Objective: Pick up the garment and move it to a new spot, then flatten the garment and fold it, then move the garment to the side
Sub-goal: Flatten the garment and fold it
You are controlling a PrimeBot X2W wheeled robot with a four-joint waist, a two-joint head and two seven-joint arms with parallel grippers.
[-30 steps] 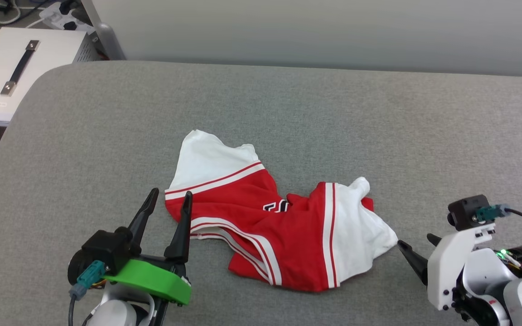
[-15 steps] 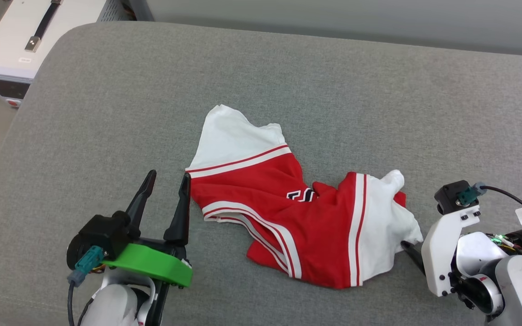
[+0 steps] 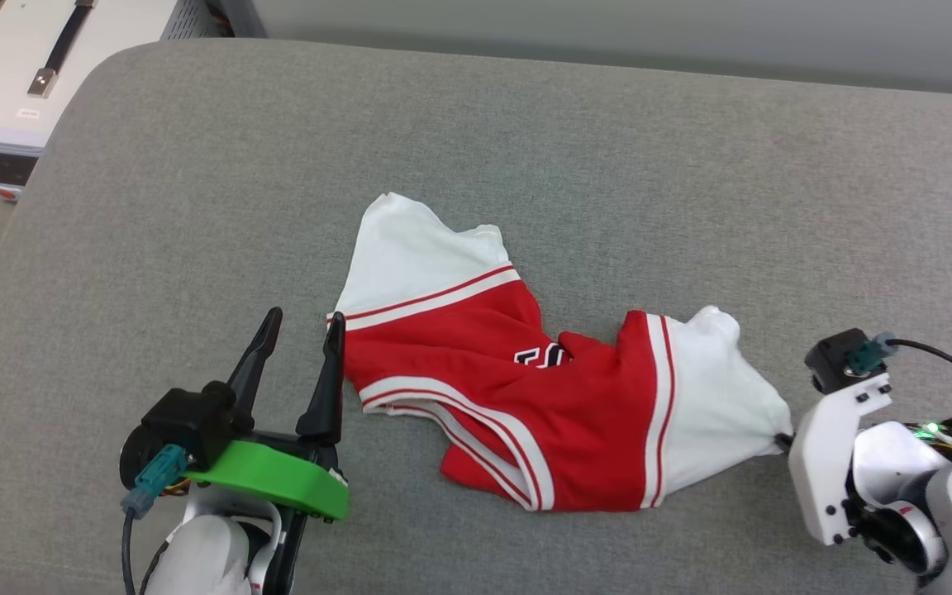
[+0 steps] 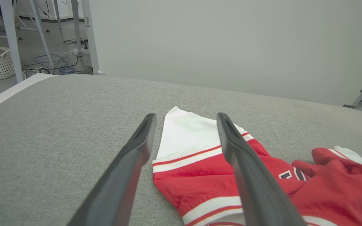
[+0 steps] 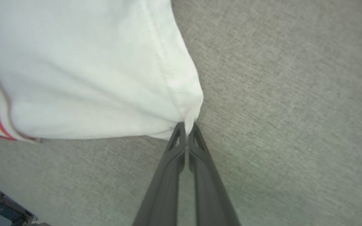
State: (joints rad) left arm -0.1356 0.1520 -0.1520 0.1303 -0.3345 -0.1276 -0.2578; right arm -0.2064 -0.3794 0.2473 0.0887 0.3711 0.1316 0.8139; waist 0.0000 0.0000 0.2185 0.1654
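Garment [image 3: 525, 397], white sleeve tip pinched by right gripper [image 5: 186, 125], left gripper [image 3: 305, 316] spread at its other edge

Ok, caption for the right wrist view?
Closed right gripper pinching a white sleeve corner of the shirt over grey surface.

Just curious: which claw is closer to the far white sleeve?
Left. The left gripper sits open just short of that sleeve; the right gripper pinches the other sleeve by its corner.

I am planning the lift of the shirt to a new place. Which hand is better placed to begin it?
Right. The right hand is shut on a white sleeve corner of the garment, while the left hand stands open beside its red edge, holding nothing.
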